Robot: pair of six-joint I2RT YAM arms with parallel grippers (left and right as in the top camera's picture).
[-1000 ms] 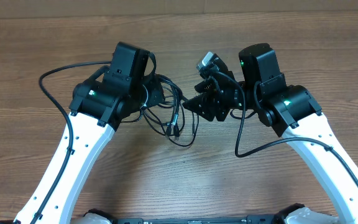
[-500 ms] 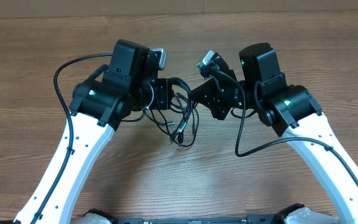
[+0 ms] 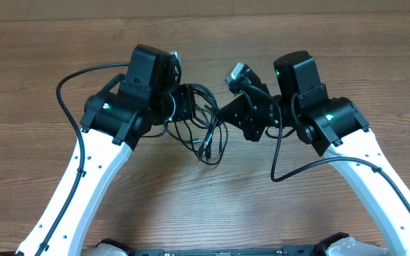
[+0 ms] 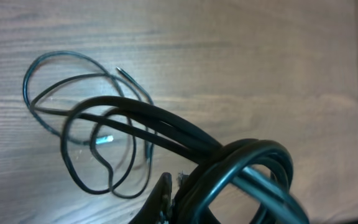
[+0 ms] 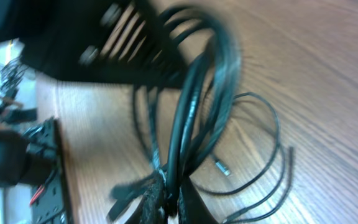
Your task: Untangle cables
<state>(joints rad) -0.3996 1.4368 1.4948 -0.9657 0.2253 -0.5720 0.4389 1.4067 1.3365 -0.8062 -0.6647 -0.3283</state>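
The thin black cables [image 3: 206,128], glossy cords with small plug ends, hang in a tangle at the centre of the overhead view, strung between the two arms above the brown wood-grain table [image 3: 41,43]. The black left gripper [image 3: 189,108] meets the bundle from the left of the frame, the black right gripper [image 3: 224,114] from the right, and the two sit close together with only the knot of cord between them. Loose loops droop below them towards the middle of the frame and end in a plug tip [image 3: 203,152].

In the left wrist view, the left gripper [image 4: 171,204] at the bottom edge is clenched on the cables [image 4: 247,163], which curl into a thick coil at lower right. Thinner loops [image 4: 73,124] hang above the wood at centre left, with a pale connector [image 4: 104,140] among them.

In the right wrist view, the right gripper [image 5: 169,200] at the bottom centre is clamped on several strands [image 5: 188,106] that rise towards the top of the frame (blurred there). The left gripper's dark body [image 5: 110,43] fills the upper left. Thin loops and a small metal plug [image 5: 222,167] hang above the table at right.
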